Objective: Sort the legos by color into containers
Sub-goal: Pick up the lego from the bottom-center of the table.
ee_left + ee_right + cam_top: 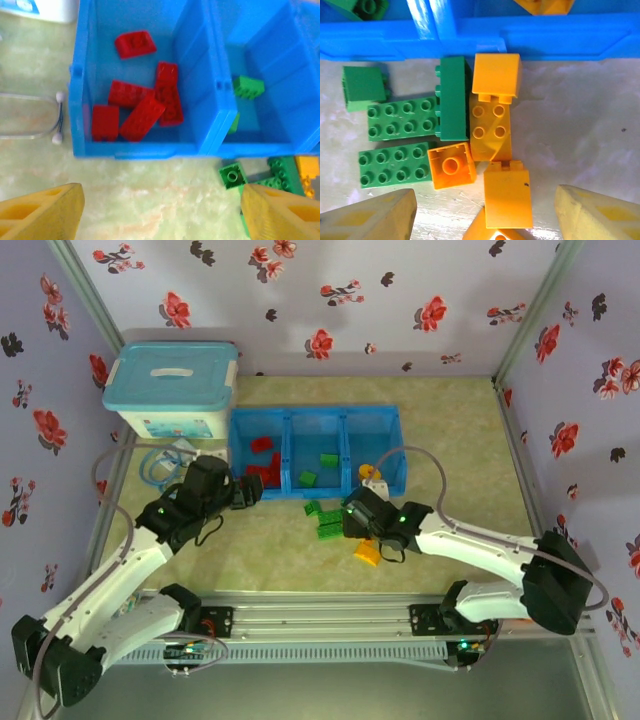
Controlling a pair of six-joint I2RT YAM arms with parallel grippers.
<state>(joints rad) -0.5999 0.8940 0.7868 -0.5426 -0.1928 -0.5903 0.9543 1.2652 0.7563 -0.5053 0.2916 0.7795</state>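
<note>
Top external: left gripper (251,491) and right gripper (348,519) point inward, seemingly hovering, open.

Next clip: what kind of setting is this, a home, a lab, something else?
Most likely a lab recording booth, not a home: floral-print walls on metal posts box in a green marbled table, with left arm and right arm bolted to a rail at its near edge.
</note>
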